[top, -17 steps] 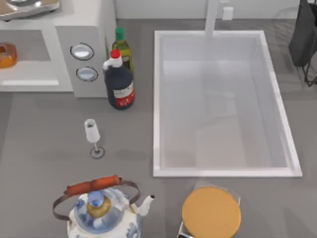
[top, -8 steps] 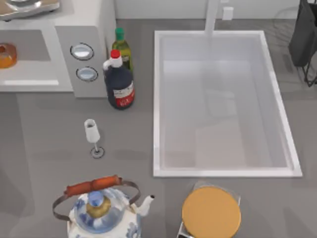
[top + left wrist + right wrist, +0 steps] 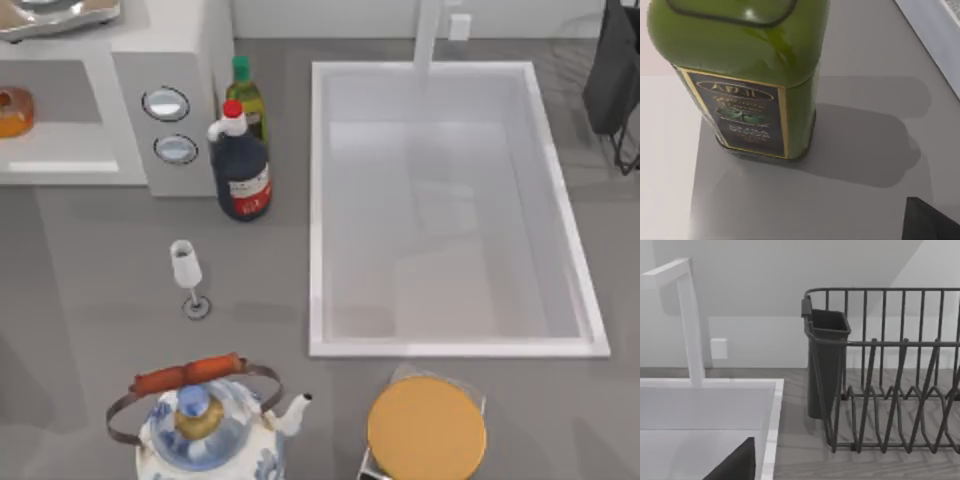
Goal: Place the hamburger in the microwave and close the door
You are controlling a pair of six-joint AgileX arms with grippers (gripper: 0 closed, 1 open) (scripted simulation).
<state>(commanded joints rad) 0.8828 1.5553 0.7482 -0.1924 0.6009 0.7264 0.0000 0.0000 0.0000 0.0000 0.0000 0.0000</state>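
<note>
Hamburger: lying in the microwave cavity at the counter's far left, door not yet shut; gripper states cannot be told; risk: left arm, close beside the green oil bottle, may topple it while reaching to close up.

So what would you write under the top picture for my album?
Hamburger sits in the open microwave, beside bottles, a glass, a kettle and the sink.

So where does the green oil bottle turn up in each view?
Top view: green oil bottle stands behind the dark red-capped bottle, between the microwave and the sink.
Left wrist view: close up, upright on the grey counter.
Right wrist view: not in it.
Shared landmark: the sink's white rim.
</note>
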